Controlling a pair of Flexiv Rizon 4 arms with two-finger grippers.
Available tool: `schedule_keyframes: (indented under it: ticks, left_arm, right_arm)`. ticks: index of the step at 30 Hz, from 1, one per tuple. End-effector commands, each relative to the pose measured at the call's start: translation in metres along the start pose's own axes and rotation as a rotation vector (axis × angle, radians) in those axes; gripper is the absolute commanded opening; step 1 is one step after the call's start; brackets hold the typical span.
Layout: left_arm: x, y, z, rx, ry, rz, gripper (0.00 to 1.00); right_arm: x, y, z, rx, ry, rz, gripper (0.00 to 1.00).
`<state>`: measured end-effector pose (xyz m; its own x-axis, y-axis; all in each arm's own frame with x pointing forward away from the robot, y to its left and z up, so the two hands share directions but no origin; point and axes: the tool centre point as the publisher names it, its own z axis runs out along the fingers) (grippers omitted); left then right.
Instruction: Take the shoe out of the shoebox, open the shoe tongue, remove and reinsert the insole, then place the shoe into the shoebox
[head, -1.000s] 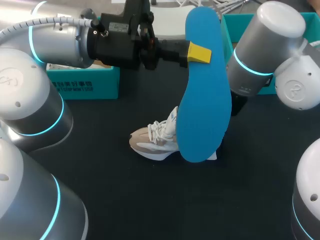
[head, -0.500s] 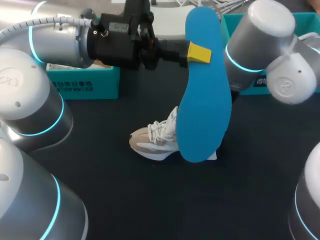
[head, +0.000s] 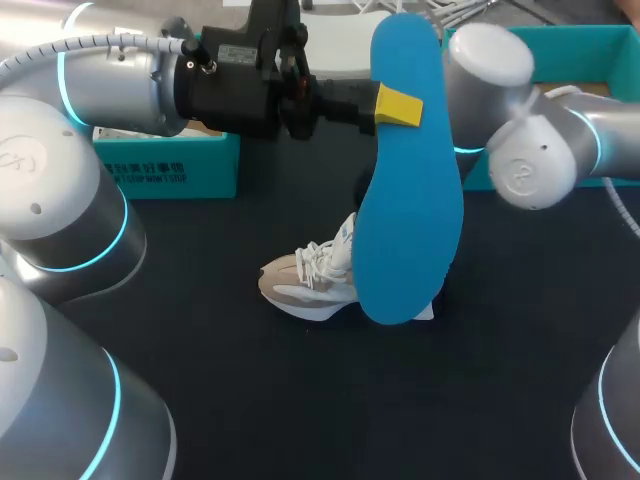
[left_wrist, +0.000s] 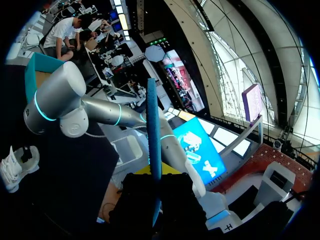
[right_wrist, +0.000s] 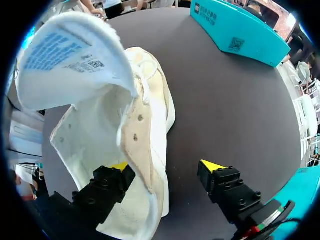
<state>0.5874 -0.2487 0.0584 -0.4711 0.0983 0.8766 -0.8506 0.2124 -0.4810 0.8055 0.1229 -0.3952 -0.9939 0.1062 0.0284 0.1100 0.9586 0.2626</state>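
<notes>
Blue insole clamped in left pincer above shoe; right pincer apart, astride shoe wall, could tip it on closing.

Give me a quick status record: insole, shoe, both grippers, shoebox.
insole: blue, out of the shoe, held upright over the table
left gripper: shut on the insole's upper part
shoe: white and beige, lying on the black table
tongue: pulled open, label side showing
right gripper: open, one finger inside the shoe, the other outside its side wall
shoebox: teal, one part at the far left, another at the far right
</notes>
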Motion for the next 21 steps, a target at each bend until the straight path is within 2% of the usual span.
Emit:
schedule_keyframes:
  ticks: [1,3,4,5,9,12,13,18,21]
  left_arm:
    - [-0.001,0.001,0.001,0.0,-0.001,0.0,0.0]
    - [-0.001,0.001,0.001,0.0,-0.001,0.0,0.0]
    - [-0.001,0.001,0.001,0.0,-0.001,0.0,0.0]
    - [-0.001,0.001,0.001,0.0,-0.001,0.0,0.0]
    - [-0.001,0.001,0.001,0.0,-0.001,0.0,0.0]
    - [-0.001,0.001,0.001,0.0,-0.001,0.0,0.0]
    - [-0.001,0.001,0.001,0.0,-0.001,0.0,0.0]
    - [-0.001,0.001,0.001,0.0,-0.001,0.0,0.0]
    - [-0.001,0.001,0.001,0.0,-0.001,0.0,0.0]
  right_arm:
    - [0.001,0.004,0.02,0.007,0.02,0.013,0.34]
    - [0.004,0.004,0.02,0.006,0.024,0.019,0.25]
    - [0.005,0.004,0.02,0.008,0.03,0.023,0.15]
    - [0.006,0.004,0.02,0.014,0.037,0.026,0.0]
    - [0.012,0.003,0.015,0.033,0.066,0.075,0.0]
    - [0.021,0.0,0.006,0.042,0.097,0.198,0.0]
    - [0.026,-0.001,0.002,0.041,0.13,0.289,0.0]
    - [0.055,-0.002,-0.017,-0.06,0.15,0.662,0.0]
    - [0.066,0.008,-0.027,-0.136,0.116,0.805,0.0]
